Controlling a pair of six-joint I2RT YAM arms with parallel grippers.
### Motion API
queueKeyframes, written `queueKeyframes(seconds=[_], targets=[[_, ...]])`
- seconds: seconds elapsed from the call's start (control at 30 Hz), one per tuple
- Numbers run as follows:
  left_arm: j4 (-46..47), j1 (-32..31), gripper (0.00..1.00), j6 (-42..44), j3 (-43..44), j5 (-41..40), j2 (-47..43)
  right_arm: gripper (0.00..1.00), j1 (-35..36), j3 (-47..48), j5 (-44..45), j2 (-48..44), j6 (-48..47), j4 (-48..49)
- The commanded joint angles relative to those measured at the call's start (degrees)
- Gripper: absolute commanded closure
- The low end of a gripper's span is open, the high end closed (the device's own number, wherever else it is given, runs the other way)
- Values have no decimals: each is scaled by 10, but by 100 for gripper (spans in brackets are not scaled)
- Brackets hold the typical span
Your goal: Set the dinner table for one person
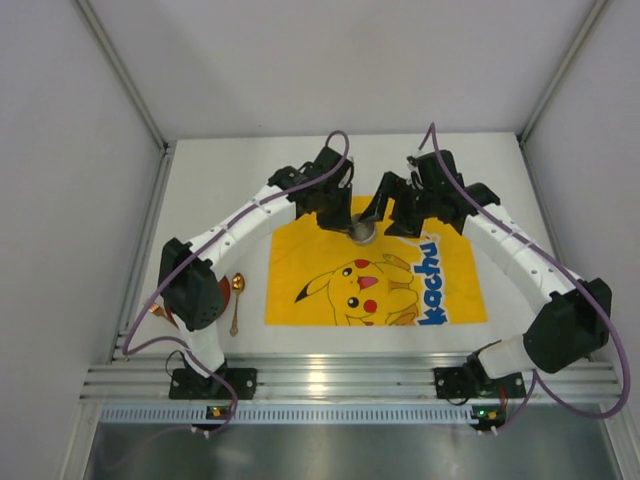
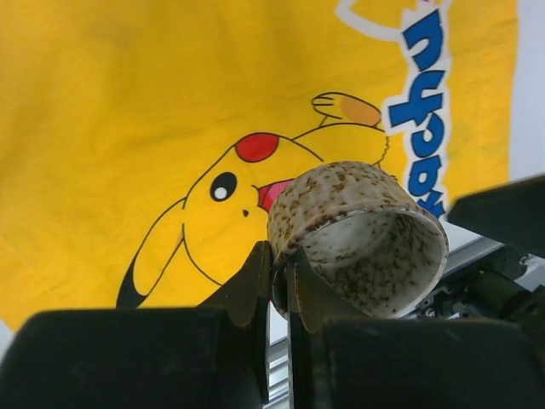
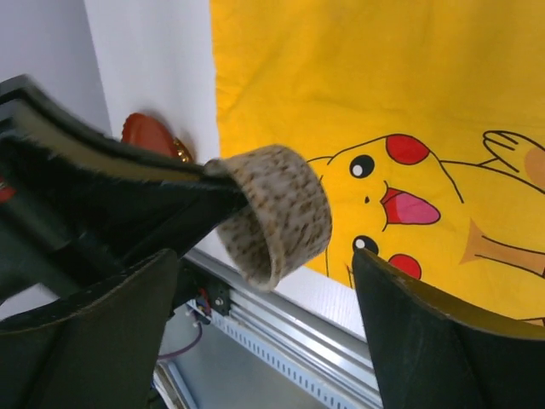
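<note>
White table (image 1: 215,185) fills the top view, with its rail (image 1: 350,378) along the 6 o'clock edge. We note a yellow mat (image 1: 300,250) lying flat at the centre. Both arms reach to the mat's 12 o'clock edge. Left gripper (image 1: 352,226) holds a speckled cup (image 1: 362,234) there. Right gripper (image 1: 388,212) sits just beside the cup at its 2 o'clock. A spoon (image 1: 236,298) lies on the table at the mat's 9 o'clock.

Left wrist view: left gripper (image 2: 279,266) is clamped on the cup (image 2: 362,243), one finger inside the rim and one outside. The cup is tilted, mouth toward 4 o'clock, over the mat (image 2: 111,102). It hangs clear of the cloth.

Right wrist view: right gripper (image 3: 266,256) stands wide open, fingers (image 3: 426,341) at 7 and 5 o'clock, gripping nothing. The cup (image 3: 285,213) hangs tilted from the left gripper (image 3: 223,181), which enters from 9 o'clock. Bare table (image 3: 149,68) shows at 11 o'clock. The spoon (image 3: 181,152) lies there beside a red item (image 3: 146,135) we cannot identify. The rail (image 3: 281,328) crosses at 6 o'clock.
</note>
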Motion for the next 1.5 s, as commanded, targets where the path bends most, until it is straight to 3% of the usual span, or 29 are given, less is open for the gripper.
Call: queueKeyframes(seconds=[0.0,0.17,0.23,0.27,0.3,0.33,0.4,0.43,0.5,0.53,0.57,0.6,0.7,0.9,1.1,1.47], targets=[[-16,-28,100,-32,62,-7,5,20,6,-8,34,11,20,-2],[-24,-38,100,-41,88,0,11,34,8,-28,72,2,17,-28],[-24,-40,100,-47,92,14,8,45,7,-27,93,3,11,-34],[-20,-43,100,-48,94,19,7,51,7,-25,99,4,9,-43],[-18,-45,100,-50,95,20,5,69,7,-23,112,4,7,-46],[-17,-50,96,-49,96,21,4,78,8,-21,119,7,6,-53],[-14,-57,83,-44,94,18,2,99,7,-16,136,10,2,-65],[-14,-57,66,-43,94,17,2,100,7,-14,140,12,0,-68],[-23,-56,45,-36,98,3,0,100,7,-10,149,15,-2,-72],[-27,-56,41,-35,102,-7,-2,100,6,-6,152,18,-4,-72],[-31,-57,24,-32,101,-28,-4,100,5,-4,156,21,-6,-74],[-36,-56,2,-27,98,-45,-11,100,2,-2,158,25,-8,-76],[-61,-39,2,-26,84,-95,-37,100,-24,6,162,34,-17,-83],[-33,26,1,-28,-57,-92,-143,100,-129,29,160,82,-51,-84],[-35,50,2,-29,-156,-93,-205,100,-204,107,141,212,-63,-84],[-115,102,1,-28,-187,-131,-268,100,-247,220,127,402,3,-63]])
